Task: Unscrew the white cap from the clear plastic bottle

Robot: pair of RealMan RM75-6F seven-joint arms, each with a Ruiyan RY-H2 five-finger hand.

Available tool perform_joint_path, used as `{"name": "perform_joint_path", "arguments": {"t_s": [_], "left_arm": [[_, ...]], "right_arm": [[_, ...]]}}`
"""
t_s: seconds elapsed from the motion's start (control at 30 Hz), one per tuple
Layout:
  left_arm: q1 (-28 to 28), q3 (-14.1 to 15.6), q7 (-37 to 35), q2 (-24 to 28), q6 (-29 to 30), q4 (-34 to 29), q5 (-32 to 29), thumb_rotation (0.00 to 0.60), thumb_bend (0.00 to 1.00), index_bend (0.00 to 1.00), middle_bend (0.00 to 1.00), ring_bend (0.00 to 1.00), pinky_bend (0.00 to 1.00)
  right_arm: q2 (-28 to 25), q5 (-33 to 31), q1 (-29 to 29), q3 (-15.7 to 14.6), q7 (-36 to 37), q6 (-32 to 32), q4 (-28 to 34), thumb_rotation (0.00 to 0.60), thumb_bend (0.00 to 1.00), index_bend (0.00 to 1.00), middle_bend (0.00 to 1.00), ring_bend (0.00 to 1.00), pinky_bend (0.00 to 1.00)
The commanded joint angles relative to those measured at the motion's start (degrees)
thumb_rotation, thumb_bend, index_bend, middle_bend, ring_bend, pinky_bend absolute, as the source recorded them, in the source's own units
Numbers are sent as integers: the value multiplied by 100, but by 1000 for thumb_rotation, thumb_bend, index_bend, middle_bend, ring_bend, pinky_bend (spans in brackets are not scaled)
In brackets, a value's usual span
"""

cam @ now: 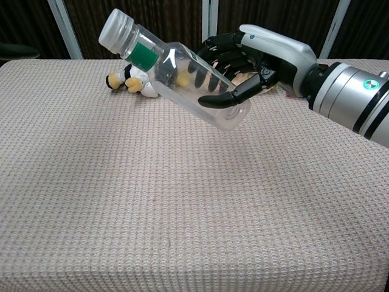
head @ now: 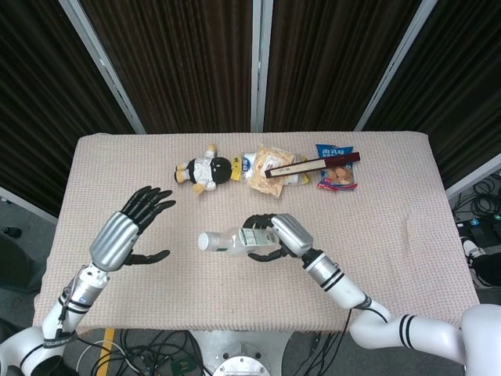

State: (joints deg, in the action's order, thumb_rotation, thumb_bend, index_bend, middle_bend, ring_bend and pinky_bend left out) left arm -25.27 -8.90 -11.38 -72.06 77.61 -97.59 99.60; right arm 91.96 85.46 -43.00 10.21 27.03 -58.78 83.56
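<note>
Gripping the clear bottle (head: 235, 241) around its body, the right hand (head: 275, 236) is holding it tilted above the surface (head: 391, 219), white cap (cam: 115, 27) pointing toward the left hand (head: 125, 235), which is hovering with fingers spread, grasping nothing. Lying along the far edge are a plush toy (head: 205, 170), snack packets (head: 270, 168) and a dark stick (head: 311, 165).

snack packets (cam: 243, 78) behind right hand (cam: 255, 58)
</note>
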Motion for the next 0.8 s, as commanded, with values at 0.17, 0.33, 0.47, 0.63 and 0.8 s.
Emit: {"name": "perform_joint_path", "arguments": {"t_s": [0.17,0.33,0.47,0.63,0.8], "left_arm": [[-179,-15,52,-256,-41,12,-100,600,154,116,68,28,6],[-258,26,45,-368,-24,-17,-80,600,152,116,68,28,6],[-318,61,76,-424,-34,-75,-76,600,151,116,69,28,6],[-352,91,127,-467,-8,-98,-90,600,152,116,68,28,6],[-378,122,143,-490,23,-135,-98,600,149,116,69,28,6]], "right_arm": [[64,2,-25,-31,-29,-3,-44,600,401,685,582,433,518],[107,6,-47,-17,-7,-27,-66,600,402,685,584,434,519],[144,26,-58,-4,-12,-80,-56,600,402,686,583,434,519],[142,18,-68,-20,-48,-68,-12,600,402,686,584,437,520],[141,-8,-64,-36,-96,-62,22,600,402,686,584,437,521]]}}
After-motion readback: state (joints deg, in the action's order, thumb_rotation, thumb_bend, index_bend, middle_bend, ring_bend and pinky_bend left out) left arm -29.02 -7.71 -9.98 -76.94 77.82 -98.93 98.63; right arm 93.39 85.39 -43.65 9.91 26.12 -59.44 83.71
